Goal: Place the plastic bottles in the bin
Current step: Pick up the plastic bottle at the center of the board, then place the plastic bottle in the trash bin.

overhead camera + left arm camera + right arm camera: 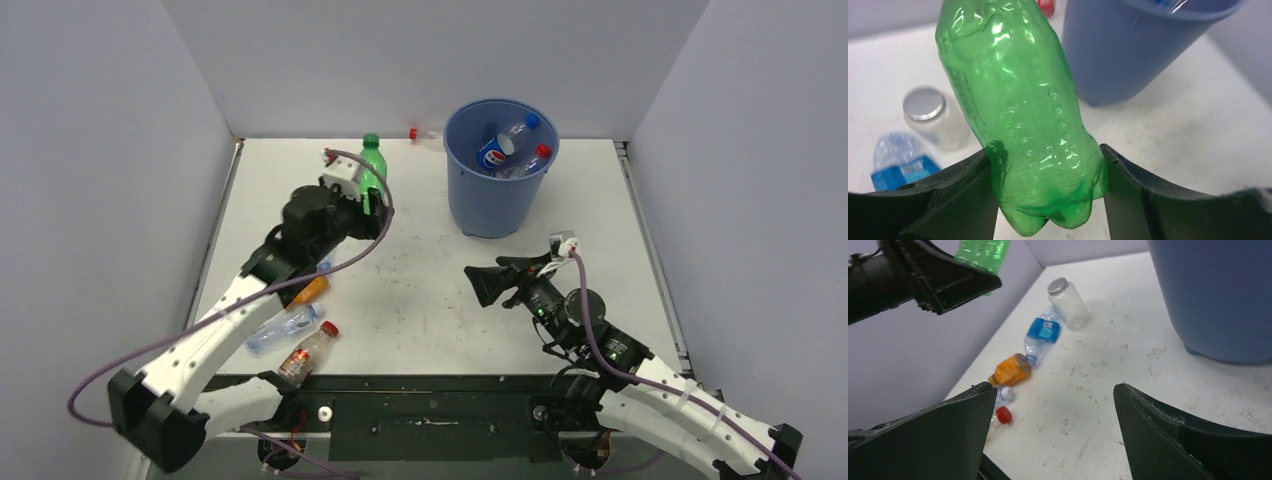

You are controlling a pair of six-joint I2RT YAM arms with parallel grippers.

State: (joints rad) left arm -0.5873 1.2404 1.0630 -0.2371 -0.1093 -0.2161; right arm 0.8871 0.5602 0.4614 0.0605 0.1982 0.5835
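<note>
**Green bottle held, bin off at two to three o'clock**

The left gripper (pixel 368 200) is closed partway on the lower body of the green bottle (pixel 372 160), which stands nearly upright with its cap up. Seen from overhead, the blue bin (pixel 490 205) sits well apart at two to three o'clock from that grip, with a few bottles (pixel 492 152) inside. The right gripper (pixel 490 280) gapes wide and empty, at six o'clock from the bin. More bottles (pixel 282 327) lie at seven o'clock on the worktop (pixel 420 300).

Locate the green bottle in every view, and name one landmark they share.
Top external: green bottle, upper middle, just left of centre.
Left wrist: green bottle fills the centre, base lowest.
Right wrist: green bottle, top left corner, partly cropped.
Shared landmark: blue bin, right of the bottle in all three.
</note>
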